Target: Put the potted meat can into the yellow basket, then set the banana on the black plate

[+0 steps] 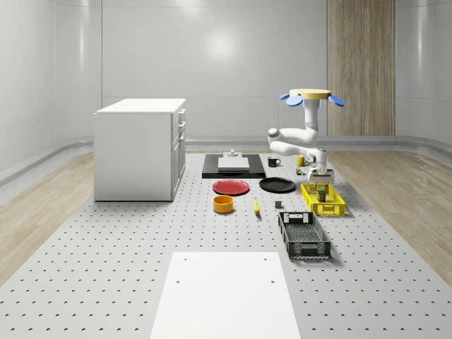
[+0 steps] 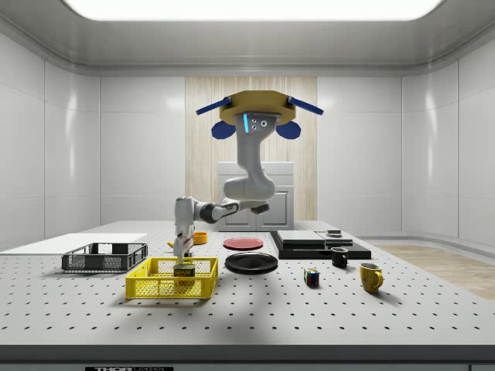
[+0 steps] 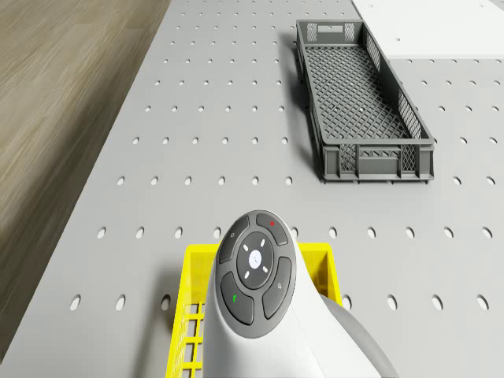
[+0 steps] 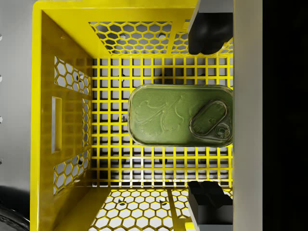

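The potted meat can (image 4: 180, 115), green-lidded with a pull tab, lies flat on the floor of the yellow basket (image 4: 48, 120). My gripper (image 4: 207, 115) hangs just above it, open, its black fingertips (image 4: 208, 33) standing clear of the can on both sides. In the side view the gripper (image 2: 182, 249) is over the can (image 2: 184, 272) inside the basket (image 2: 172, 280). The drone (image 1: 311, 95) hovers above and behind the basket (image 1: 323, 200), arm reaching down. The banana (image 1: 256, 205) lies on the table, in front of the black plate (image 1: 277, 185).
A grey basket (image 1: 304, 235) sits in front of the yellow one. A red plate (image 1: 231, 187) and an orange bowl (image 1: 223, 204) lie left of the banana. The white cabinet (image 1: 140, 148) stands at the left. A yellow mug (image 2: 370, 276) and a colour cube (image 2: 311, 277) lie nearby.
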`<state>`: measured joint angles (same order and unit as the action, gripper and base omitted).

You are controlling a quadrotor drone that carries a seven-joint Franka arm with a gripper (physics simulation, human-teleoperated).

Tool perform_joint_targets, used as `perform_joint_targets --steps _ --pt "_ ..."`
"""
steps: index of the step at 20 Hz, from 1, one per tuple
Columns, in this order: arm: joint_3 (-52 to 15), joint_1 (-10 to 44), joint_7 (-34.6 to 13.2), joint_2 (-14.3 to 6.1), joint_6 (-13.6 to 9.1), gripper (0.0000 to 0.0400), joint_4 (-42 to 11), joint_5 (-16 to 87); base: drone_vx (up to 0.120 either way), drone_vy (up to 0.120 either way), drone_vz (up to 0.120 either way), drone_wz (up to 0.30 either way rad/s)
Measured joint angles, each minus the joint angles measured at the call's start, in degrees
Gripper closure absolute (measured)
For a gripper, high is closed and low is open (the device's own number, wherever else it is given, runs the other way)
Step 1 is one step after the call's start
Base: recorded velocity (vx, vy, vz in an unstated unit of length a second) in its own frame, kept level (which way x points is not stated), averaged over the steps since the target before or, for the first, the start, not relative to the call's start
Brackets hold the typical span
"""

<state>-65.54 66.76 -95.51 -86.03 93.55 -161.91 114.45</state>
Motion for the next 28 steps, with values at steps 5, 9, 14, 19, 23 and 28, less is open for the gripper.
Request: perform_joint_targets --steps 5,9,14,19,23,28 --pt "-0.15 -0.12 0.18 0.15 -0.2 0.0003 -0.08 -0.13 0.12 -0.12 0.04 0.0" --pt "-0.18 -0.19 0.26 0.27 -0.32 0.0001 -0.1 -0.14 0.12 -0.12 0.0 0.0" --pt "-0.18 -0.26 0.33 0.4 -0.45 0.0 -0.12 -0.1 0.12 -0.12 0.0 0.0" --pt "-0.17 -0.32 0.39 0.52 -0.57 0.0 -0.13 -0.06 0.12 -0.12 0.0 0.0" --pt "-0.15 -0.36 0.42 0.61 -0.66 0.0 -0.14 -0.02 0.12 -0.12 0.0 0.0" --pt "-0.13 -0.41 0.47 0.72 -0.76 0.0 -0.15 0.03 0.024 -0.12 0.0 0.0"
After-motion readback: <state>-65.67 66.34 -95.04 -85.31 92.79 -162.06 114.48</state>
